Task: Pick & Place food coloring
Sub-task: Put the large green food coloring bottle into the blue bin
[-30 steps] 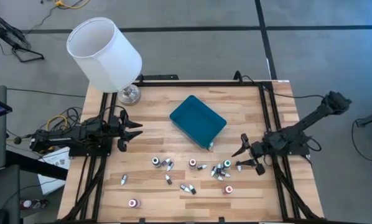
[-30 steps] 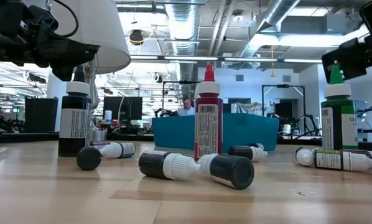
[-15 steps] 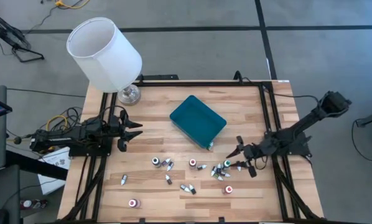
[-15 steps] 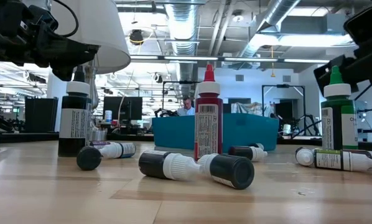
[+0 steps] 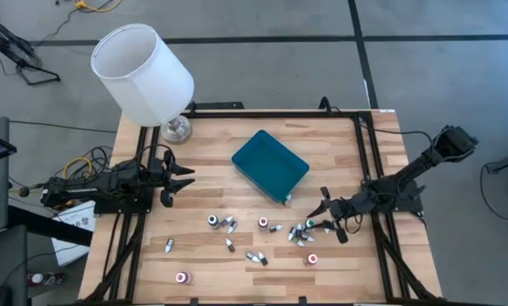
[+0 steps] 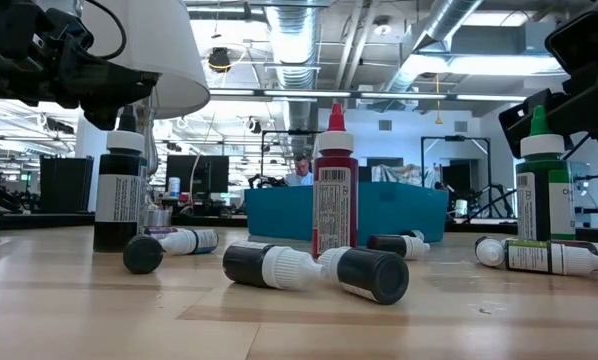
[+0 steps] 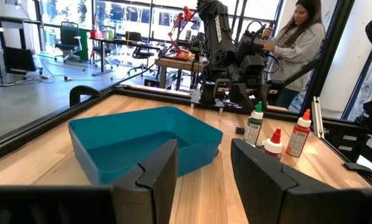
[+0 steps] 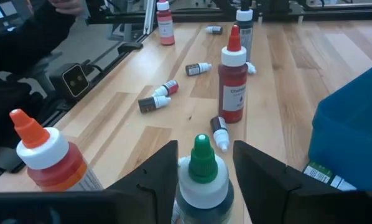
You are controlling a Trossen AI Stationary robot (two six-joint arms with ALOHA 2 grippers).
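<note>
on the left side of the table i see my left gripper (image 5: pixel 183 178) hovering with its fingers spread and nothing between them, beside the base of a white lamp (image 5: pixel 143 74). moving right, the teal tray (image 5: pixel 270 165) sits at mid-table, angled, with nothing visible inside it in the left wrist view. nearer than the tray, the food coloring bottles (image 5: pixel 263 223) are scattered in a loose band — some upright, such as a red one (image 6: pixel 335 180), most lying on their sides. further right, my right gripper (image 5: pixel 330 214) is down at the right end of that cluster, its fingers standing either side of an upright green-capped bottle (image 8: pixel 201 176) — not closed onto it that i can see.
</note>
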